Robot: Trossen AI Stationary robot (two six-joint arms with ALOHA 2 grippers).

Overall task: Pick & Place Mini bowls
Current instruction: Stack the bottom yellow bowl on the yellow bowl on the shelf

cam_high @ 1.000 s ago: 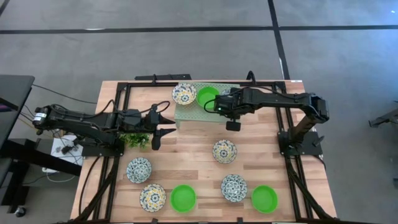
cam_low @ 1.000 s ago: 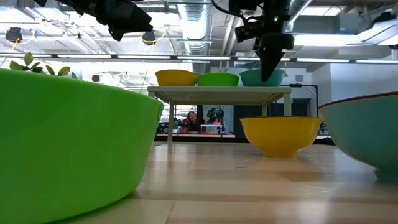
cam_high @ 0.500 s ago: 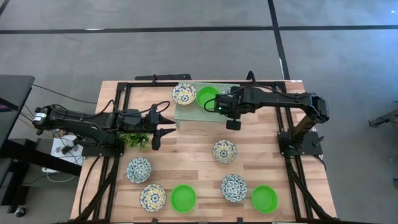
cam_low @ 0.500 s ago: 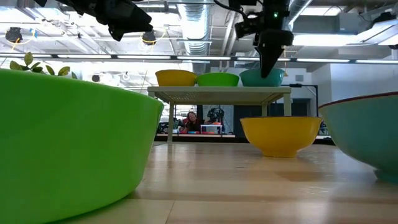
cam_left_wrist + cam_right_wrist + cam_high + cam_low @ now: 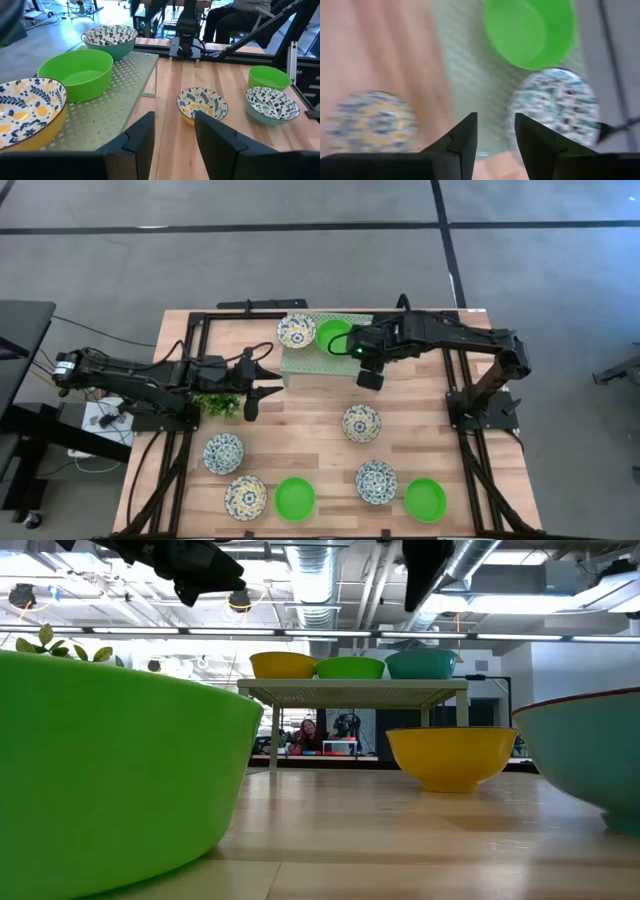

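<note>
Three mini bowls stand on the pale green rack (image 5: 300, 360) at the far edge: a yellow floral one (image 5: 296, 331), a green one (image 5: 333, 335) and a teal patterned one (image 5: 421, 664), which my right arm hides from above. My right gripper (image 5: 368, 377) hangs open above the rack's near right corner, clear of the teal bowl (image 5: 552, 107), with nothing between its fingers. Several more mini bowls rest on their bases on the table, among them a yellow floral one (image 5: 362, 423). My left gripper (image 5: 262, 385) waits open left of the rack, above the table.
A small leafy plant (image 5: 217, 404) sits under my left arm. Near the table's front edge stand two green bowls (image 5: 295, 498) (image 5: 425, 499) and patterned ones (image 5: 223, 453) (image 5: 245, 497) (image 5: 376, 481). A yellow floral bowl stands between the rack and these.
My right gripper has come off the teal bowl's rim and gone up, drifting a little toward the table's near edge. The teal bowl stays on the rack beside the green one.
</note>
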